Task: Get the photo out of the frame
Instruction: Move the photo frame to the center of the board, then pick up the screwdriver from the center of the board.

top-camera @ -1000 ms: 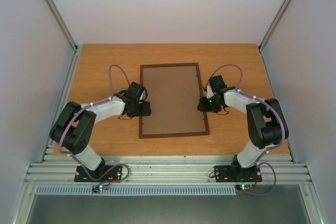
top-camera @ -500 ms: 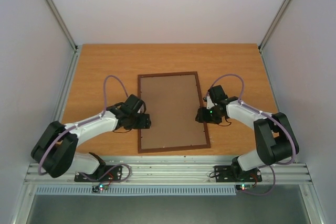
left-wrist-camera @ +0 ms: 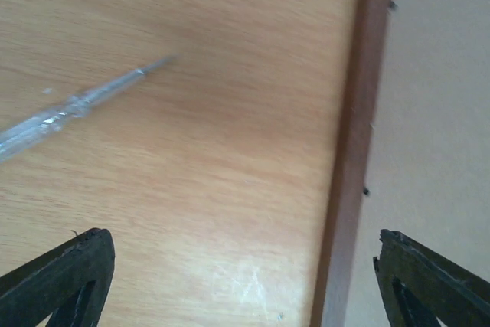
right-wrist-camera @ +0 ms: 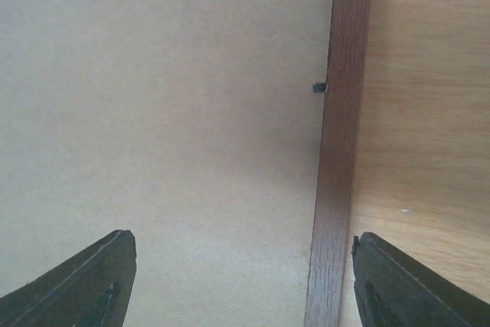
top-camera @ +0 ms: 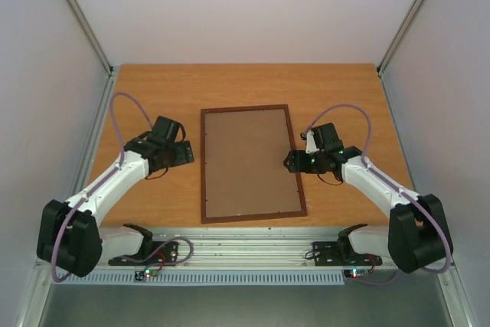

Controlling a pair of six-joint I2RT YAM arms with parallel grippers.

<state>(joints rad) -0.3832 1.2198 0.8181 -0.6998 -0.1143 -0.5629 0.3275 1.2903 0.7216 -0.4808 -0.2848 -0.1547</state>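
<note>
As the frame [top-camera: 246,162] lies face down, only its back shows. Left gripper [top-camera: 186,151] spread beside it; right gripper [top-camera: 291,161] spread over its rail.

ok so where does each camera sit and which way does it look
Top external: fixed above and behind the arm bases, looking down on the table; both arms show whole, the left gripper left of the frame, the right gripper at its right rail.
Left wrist: on the left arm, looking down at the table and the frame's left rail; its own fingertips show at the bottom corners.
Right wrist: looking down at the hardboard back and right rail; fingertips at the bottom corners.
Shared: all three see the frame, back up.
</note>
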